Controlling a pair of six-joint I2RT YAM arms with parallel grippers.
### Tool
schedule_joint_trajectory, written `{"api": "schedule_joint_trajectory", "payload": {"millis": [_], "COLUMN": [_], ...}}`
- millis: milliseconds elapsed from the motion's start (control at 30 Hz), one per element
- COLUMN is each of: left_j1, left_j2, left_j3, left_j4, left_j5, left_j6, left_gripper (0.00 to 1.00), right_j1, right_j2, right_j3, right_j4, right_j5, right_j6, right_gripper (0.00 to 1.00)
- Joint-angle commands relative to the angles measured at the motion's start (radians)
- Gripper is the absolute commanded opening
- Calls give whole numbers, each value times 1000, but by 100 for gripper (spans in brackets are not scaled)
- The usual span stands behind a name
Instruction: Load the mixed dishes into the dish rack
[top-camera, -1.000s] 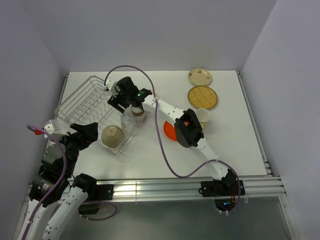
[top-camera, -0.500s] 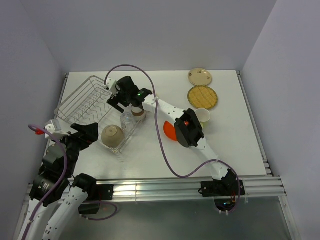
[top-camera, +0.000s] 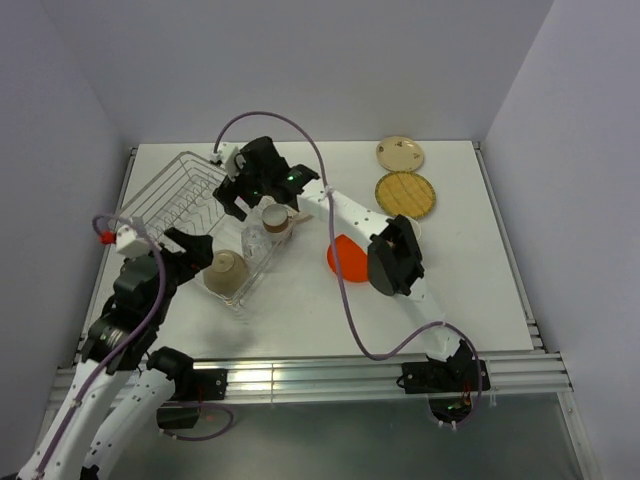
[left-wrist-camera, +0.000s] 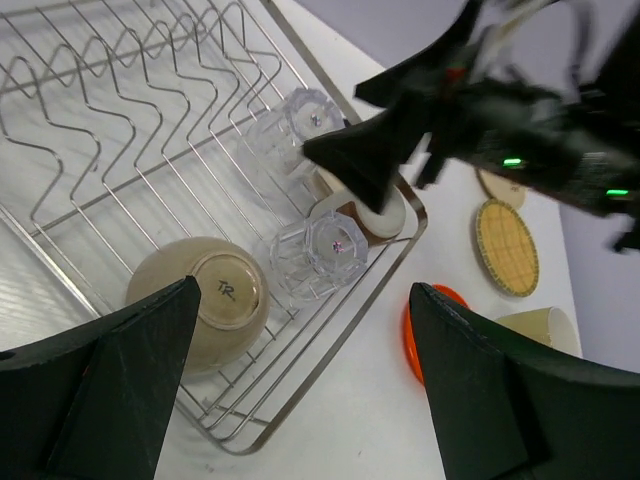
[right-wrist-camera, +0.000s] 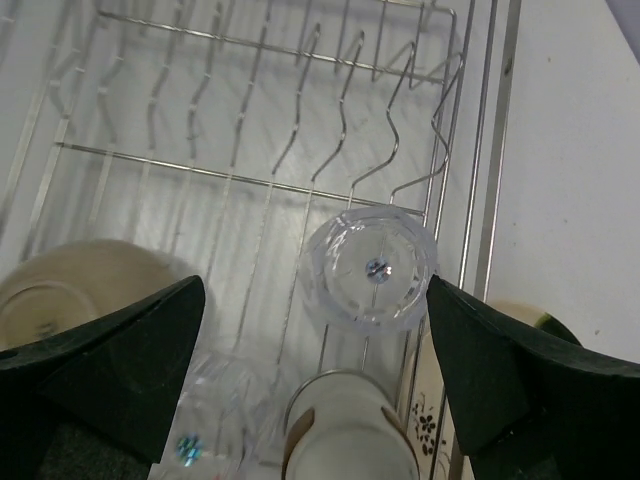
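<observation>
The silver wire dish rack (top-camera: 160, 200) stands at the left. In it are an upside-down pale bowl (top-camera: 225, 268), two clear glasses (top-camera: 255, 240) and a small cup (top-camera: 275, 222). My right gripper (right-wrist-camera: 315, 365) is open and empty above one upturned glass (right-wrist-camera: 370, 270); the cup (right-wrist-camera: 350, 430) is just below it. My left gripper (left-wrist-camera: 300, 400) is open and empty over the rack's near corner (left-wrist-camera: 330, 330), beside the bowl (left-wrist-camera: 205, 305). On the table lie the orange plate (top-camera: 343, 258), the tan woven plate (top-camera: 405, 194) and a cream patterned plate (top-camera: 400, 153). The pale yellow mug (left-wrist-camera: 540, 325) shows in the left wrist view.
The right arm's elbow (top-camera: 395, 262) hangs over the table beside the orange plate. A floral-patterned cream surface (right-wrist-camera: 428, 432) shows at the rack wire next to the cup. The rack's plate slots (right-wrist-camera: 250, 130) hold nothing. Walls close in at left, back and right.
My left arm has come down and moved forward towards the rack's near corner. My right gripper has shifted slightly back over the rack, and its elbow has swung right over the mug.
</observation>
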Motion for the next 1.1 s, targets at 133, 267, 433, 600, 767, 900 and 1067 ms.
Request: {"api": "schedule_joint_trajectory", "payload": {"millis": [133, 267, 433, 600, 767, 900, 1067], "left_j1": [30, 170, 323, 360, 360, 359, 347], "left_j2": [366, 543, 785, 1078, 1267, 1350, 1363], "left_j3": [124, 191, 292, 506, 646, 680, 675], "left_j4": [164, 242, 304, 184, 155, 146, 166], "left_j5": [69, 201, 366, 283, 333, 370, 453], "left_j6": [-1, 19, 64, 194, 286, 321, 352], "left_gripper": [86, 80, 69, 64, 56, 55, 58], "right_j1": [-124, -222, -352, -438, -506, -541, -557], "right_j2": [-310, -425, -617, -767, -847, -870, -879], "right_j3": [-123, -265, -480, -715, -821, -856, -879], "right_j4": [-40, -54, -31, 17, 30, 37, 38], "right_j5": [-332, -453, -547, -595, -630, -658, -673], "right_j6": [73, 96, 98, 103, 112, 123, 123], "right_gripper": [100, 100, 100, 100, 100, 100, 100]}}
